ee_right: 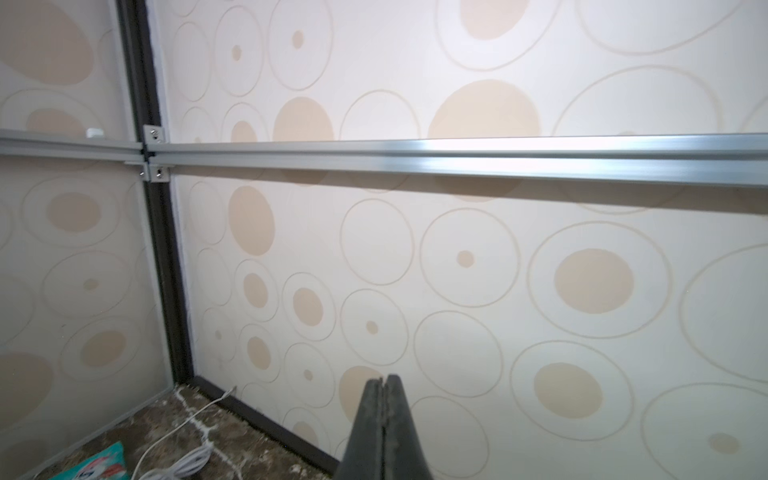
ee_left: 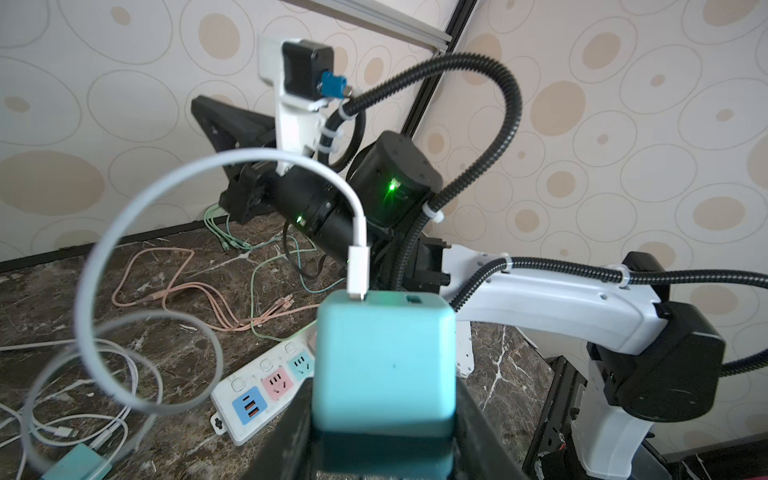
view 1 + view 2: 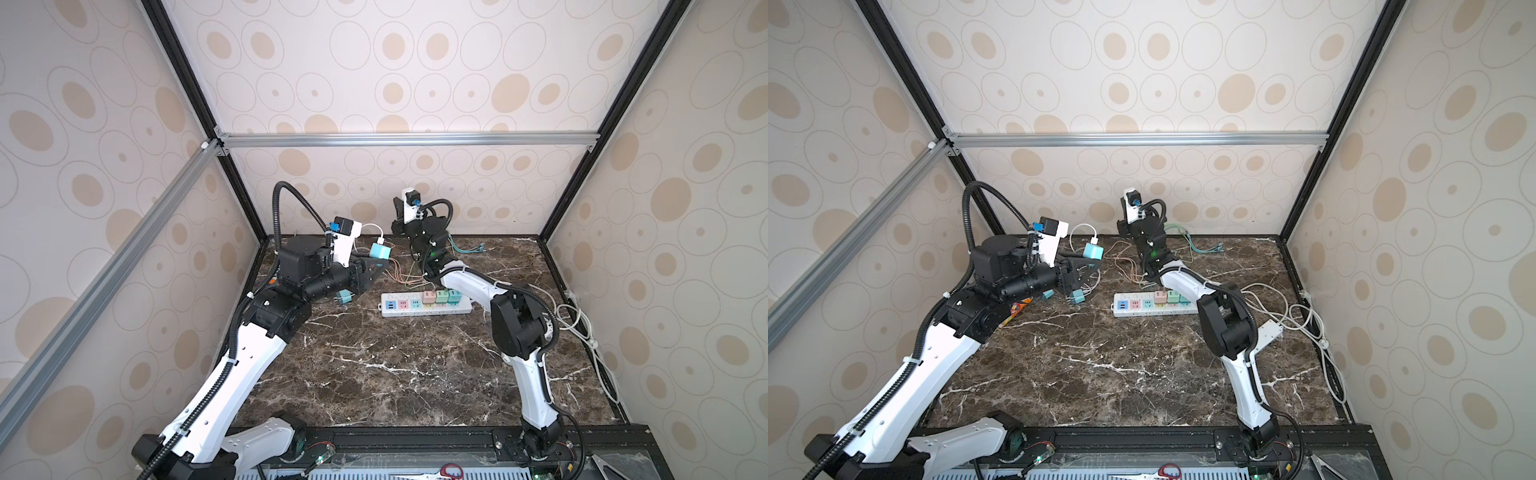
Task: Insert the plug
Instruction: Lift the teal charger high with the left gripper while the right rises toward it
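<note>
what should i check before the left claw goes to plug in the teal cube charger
1. Teal cube charger gripped by left claw: ok.
2. Right claw shut, empty, raised toward the back wall: ok.
3. White power strip has free pink socket and teal socket: ok.
4. Charger lined up over a free socket: not ok, held away from the strip.
5. Charger's prongs facing the strip: cannot tell, hidden.

We log white shell links on left arm (image 3: 249,361) and right arm (image 3: 534,390) | black joint housings (image 3: 517,328) | black corrugated conduit (image 2: 498,104) bound by white zip ties (image 2: 434,214) | green LED (image 2: 392,186) | blue connector (image 2: 333,83) on black wrist camera (image 2: 307,68) | right gripper (image 1: 382,380) fingers (image 1: 368,428) matte black, tapered
</note>
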### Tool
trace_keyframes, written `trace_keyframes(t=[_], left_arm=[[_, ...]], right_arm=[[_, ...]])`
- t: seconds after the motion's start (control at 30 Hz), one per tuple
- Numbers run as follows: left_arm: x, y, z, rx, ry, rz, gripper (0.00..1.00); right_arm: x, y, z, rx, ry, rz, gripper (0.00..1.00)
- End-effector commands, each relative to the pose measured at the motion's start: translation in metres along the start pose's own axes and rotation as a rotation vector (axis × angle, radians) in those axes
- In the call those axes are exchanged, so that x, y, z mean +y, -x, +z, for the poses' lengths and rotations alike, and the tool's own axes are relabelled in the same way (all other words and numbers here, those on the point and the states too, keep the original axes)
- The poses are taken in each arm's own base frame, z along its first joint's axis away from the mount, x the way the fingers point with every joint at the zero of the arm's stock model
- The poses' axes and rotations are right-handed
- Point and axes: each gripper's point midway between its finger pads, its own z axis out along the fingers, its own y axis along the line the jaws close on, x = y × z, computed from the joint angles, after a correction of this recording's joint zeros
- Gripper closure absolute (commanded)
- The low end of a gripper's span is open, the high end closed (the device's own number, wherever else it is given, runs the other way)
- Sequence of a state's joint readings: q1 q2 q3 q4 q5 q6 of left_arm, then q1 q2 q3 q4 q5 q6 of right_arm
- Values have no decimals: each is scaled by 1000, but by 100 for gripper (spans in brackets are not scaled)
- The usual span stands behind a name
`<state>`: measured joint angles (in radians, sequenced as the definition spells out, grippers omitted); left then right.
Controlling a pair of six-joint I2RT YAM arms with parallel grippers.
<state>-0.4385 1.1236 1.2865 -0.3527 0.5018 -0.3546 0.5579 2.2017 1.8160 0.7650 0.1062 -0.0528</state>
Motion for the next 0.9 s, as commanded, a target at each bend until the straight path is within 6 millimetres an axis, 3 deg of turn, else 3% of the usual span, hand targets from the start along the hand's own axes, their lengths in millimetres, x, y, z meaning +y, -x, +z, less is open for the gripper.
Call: trace_keyframes(t=[0.0,0.07,0.13,0.2,0.23,0.27,0.33,0.43,0.57,0.7,0.87], left_arm=[[-9,14,-4,-44,-33,41,100],[-10,15,-3,-47,-36,43,100],[-7,19,-4,-56,-14,44,100],[-2,31,-11,-89,38,56,100],[-3,41,-16,-115,57,65,100],[-6,51,-22,-138,63,78,100],[-13,66,-29,-162,62,101,100],[-20,80,-32,-160,56,124,100],[-25,93,-35,-173,53,145,100],[-38,111,-44,-216,26,168,100],[-51,124,-51,-246,-15,187,100]], right_arm=[[-27,77,-4,-156,-78,54,100],[-21,78,-5,-140,-13,9,97],[2,52,-9,-64,129,-68,86],[26,17,-24,9,270,-86,63],[38,1,-34,36,336,-71,45],[48,-15,-44,73,394,-48,20],[67,-44,-62,155,461,-22,0],[93,-84,-85,243,517,-77,1],[122,-118,-98,307,606,-17,1],[150,-130,-93,304,662,91,0],[179,-130,-72,271,703,202,1]])
